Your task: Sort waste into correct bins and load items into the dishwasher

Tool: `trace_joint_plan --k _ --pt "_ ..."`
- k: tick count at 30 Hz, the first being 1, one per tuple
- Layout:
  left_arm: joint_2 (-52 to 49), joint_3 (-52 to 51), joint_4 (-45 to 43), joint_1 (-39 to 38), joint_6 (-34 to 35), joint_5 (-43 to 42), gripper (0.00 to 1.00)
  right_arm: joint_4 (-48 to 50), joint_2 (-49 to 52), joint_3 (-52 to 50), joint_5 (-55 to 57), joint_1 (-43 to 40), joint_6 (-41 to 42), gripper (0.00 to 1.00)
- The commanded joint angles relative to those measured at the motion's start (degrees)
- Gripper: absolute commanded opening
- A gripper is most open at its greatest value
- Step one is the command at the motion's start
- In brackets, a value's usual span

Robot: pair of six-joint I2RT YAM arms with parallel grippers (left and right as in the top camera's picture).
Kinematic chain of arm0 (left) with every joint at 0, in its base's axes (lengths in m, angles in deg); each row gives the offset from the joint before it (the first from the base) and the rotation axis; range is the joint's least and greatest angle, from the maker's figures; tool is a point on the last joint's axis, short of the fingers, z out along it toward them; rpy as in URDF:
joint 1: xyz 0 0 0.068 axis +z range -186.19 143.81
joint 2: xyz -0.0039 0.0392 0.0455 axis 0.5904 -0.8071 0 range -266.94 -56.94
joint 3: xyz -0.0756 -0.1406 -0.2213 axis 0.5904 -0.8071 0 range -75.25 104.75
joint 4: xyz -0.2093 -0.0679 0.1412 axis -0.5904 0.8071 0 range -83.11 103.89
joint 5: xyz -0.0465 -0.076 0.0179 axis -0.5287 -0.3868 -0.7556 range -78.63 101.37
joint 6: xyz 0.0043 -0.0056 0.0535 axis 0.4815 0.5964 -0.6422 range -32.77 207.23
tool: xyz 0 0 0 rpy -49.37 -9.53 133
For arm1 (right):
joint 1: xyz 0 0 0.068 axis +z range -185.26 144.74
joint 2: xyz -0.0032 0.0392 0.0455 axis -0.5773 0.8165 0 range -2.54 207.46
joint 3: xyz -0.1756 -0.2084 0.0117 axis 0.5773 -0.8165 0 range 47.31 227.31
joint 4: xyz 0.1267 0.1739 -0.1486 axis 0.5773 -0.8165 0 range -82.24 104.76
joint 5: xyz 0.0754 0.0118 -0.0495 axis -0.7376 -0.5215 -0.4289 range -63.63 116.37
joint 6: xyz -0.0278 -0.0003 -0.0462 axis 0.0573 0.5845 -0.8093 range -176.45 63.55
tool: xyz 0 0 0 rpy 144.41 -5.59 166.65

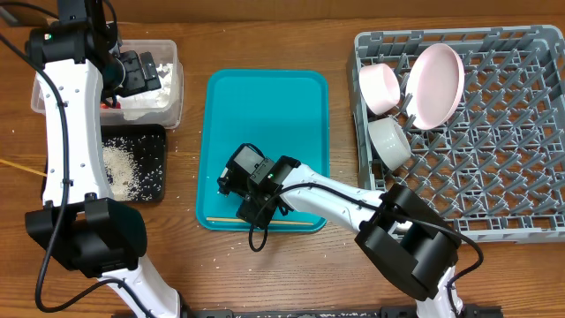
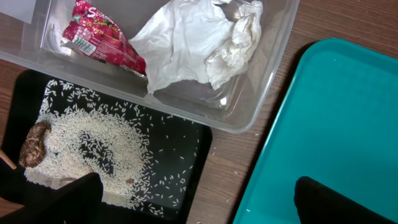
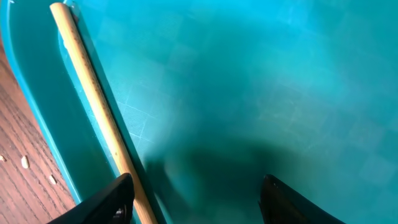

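The grey dish rack point(image 1: 503, 150) fills the right of the table point(image 1: 344, 274). It carries a plate point(image 1: 434, 84) on edge and two bowls point(image 1: 380, 87) among its pegs. The teal tray point(image 1: 265, 115) sits mid-table, bare except for one wooden chopstick point(image 3: 93, 93) lying along its near rim.

At the left, the clear tub point(image 2: 261, 81) holds the crumpled napkin point(image 2: 193, 43) and the red-and-white wrapper point(image 2: 99, 40). The black tray point(image 1: 152, 146) beside it holds a heap of rice point(image 2: 81, 149) and a brown scrap point(image 2: 34, 144).

The left pincer point(image 2: 199, 199) hangs over the tub and black tray, spread wide and holding nothing. The right pincer point(image 3: 196, 193) is low over the teal tray, also spread and empty, with the chopstick passing just inside one of its fingers.

We judge the waste sorted and the step in hand to be picking up this chopstick for the rack. The next move calls for centring on the stick and lowering until the fingers flank it. One finger must fit into the narrow space by the rim. The close should be gentle, because we expect a thin round stick to roll or slip.
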Motion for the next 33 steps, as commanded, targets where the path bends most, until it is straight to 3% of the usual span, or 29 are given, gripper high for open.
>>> trace_joint_plan --k 1,12,24,28,33 --pt "1.1 1.1 0.0 0.0 -0.1 0.6 1.00 -5.0 8.7 -6.8 6.1 -0.4 3.3 0.66" --pt "1.1 1.1 0.0 0.0 -0.1 0.6 1.00 -20.2 5.4 7.3 4.1 -2.7 7.1 0.63" --pt "1.1 1.1 0.0 0.0 -0.1 0.6 1.00 -17.6 5.4 5.7 4.1 -2.6 3.3 0.62" --pt "1.1 1.1 0.0 0.0 -0.1 0.6 1.00 -15.9 5.4 2.9 4.1 -2.6 3.3 0.57" --pt "1.1 1.1 0.0 0.0 -0.1 0.6 1.00 -13.4 5.4 0.8 4.2 -2.7 3.8 0.39"
